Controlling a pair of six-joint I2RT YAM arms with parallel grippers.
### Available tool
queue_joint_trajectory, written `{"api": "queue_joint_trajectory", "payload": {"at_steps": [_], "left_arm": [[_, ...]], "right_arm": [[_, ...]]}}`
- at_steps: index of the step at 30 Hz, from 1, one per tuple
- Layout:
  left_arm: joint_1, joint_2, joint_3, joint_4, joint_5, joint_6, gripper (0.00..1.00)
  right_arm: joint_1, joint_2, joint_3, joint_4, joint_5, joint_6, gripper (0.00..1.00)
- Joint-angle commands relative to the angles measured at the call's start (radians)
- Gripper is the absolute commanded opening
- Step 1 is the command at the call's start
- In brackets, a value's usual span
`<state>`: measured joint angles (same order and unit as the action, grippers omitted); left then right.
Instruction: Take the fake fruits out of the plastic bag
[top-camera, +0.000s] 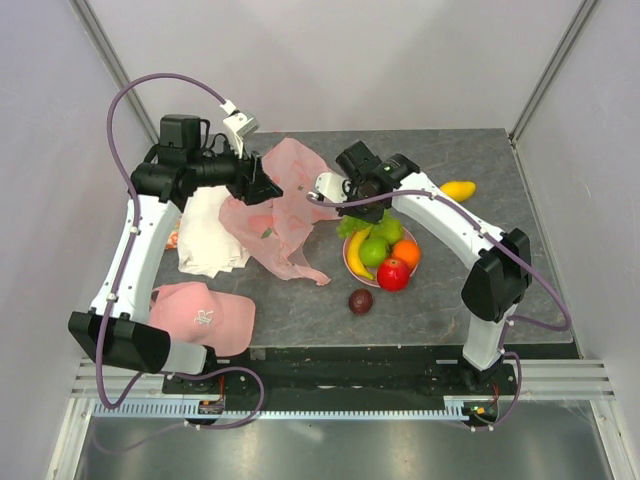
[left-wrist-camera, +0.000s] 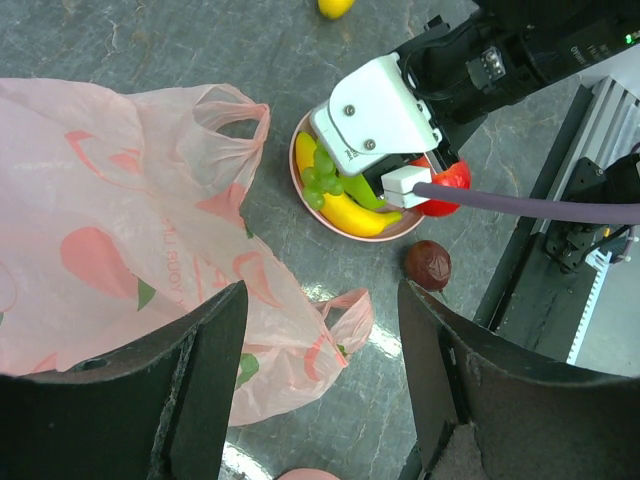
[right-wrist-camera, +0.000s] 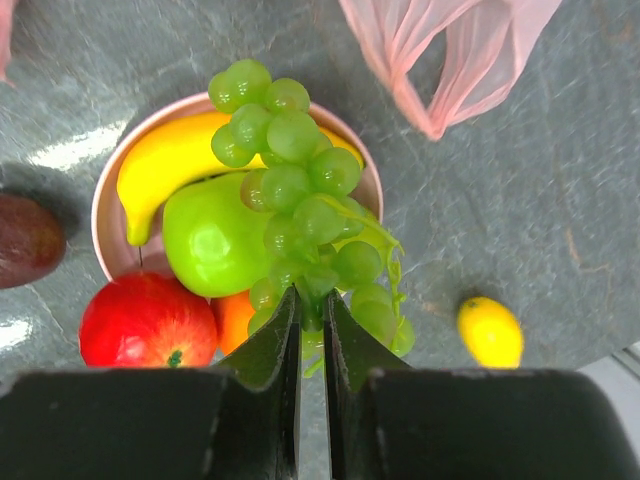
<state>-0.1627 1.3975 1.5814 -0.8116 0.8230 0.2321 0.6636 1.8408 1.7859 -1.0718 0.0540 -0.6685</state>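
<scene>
Fingertips of my right gripper (right-wrist-camera: 312, 335) pinch the stem of the grapes (right-wrist-camera: 300, 190) over the plate (right-wrist-camera: 100, 215), which holds the banana (right-wrist-camera: 165, 165), green apple (right-wrist-camera: 205, 245), orange (right-wrist-camera: 235, 320) and red apple (right-wrist-camera: 145, 320). The plum (right-wrist-camera: 25, 240) and mango (right-wrist-camera: 490, 330) lie on the table (top-camera: 480, 300). My left gripper (left-wrist-camera: 320, 390) is spread above the plastic bag (left-wrist-camera: 110, 230), which looks limp. I judge the task nearly done.

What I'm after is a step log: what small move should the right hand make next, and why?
Probably open the right hand: it is shut on the grapes by the stem, and they seem to lie on the banana and green apple in the plate, outside the plastic bag.
</scene>
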Motion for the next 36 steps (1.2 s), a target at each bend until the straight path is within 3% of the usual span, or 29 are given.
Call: {"api": "queue_joint_trajectory", "payload": {"at_steps": [1, 18, 24, 25, 26, 28, 32, 36], "left_arm": [[0.006, 0.012, 0.025, 0.032, 0.039, -0.033, 0.68], [0.008, 0.038, 0.020, 0.040, 0.050, -0.037, 0.68], [0.006, 0.041, 0.017, 0.043, 0.051, -0.037, 0.68], [0.006, 0.043, 0.017, 0.045, 0.051, -0.036, 0.68], [0.006, 0.046, 0.017, 0.045, 0.053, -0.037, 0.68], [0.006, 0.049, 0.019, 0.045, 0.053, -0.037, 0.68], [0.006, 0.058, 0.032, 0.043, 0.054, -0.039, 0.69], [0.006, 0.074, 0.043, 0.043, 0.056, -0.040, 0.69]], "right_arm": [[-0.002, -0.011, -0.017, -0.002, 0.041, 0.032, 0.04], [-0.004, 0.026, -0.094, 0.004, 0.092, 0.159, 0.07], [-0.004, 0.031, -0.105, -0.005, 0.083, 0.185, 0.23], [-0.004, 0.031, -0.105, -0.005, 0.078, 0.191, 0.37], [-0.004, 0.034, -0.105, -0.005, 0.084, 0.193, 0.45], [-0.004, 0.034, -0.100, -0.007, 0.099, 0.188, 0.52], [-0.007, 0.026, -0.068, -0.022, 0.121, 0.178, 0.61], [-0.022, 0.047, -0.034, -0.042, 0.112, 0.179, 0.64]]}}
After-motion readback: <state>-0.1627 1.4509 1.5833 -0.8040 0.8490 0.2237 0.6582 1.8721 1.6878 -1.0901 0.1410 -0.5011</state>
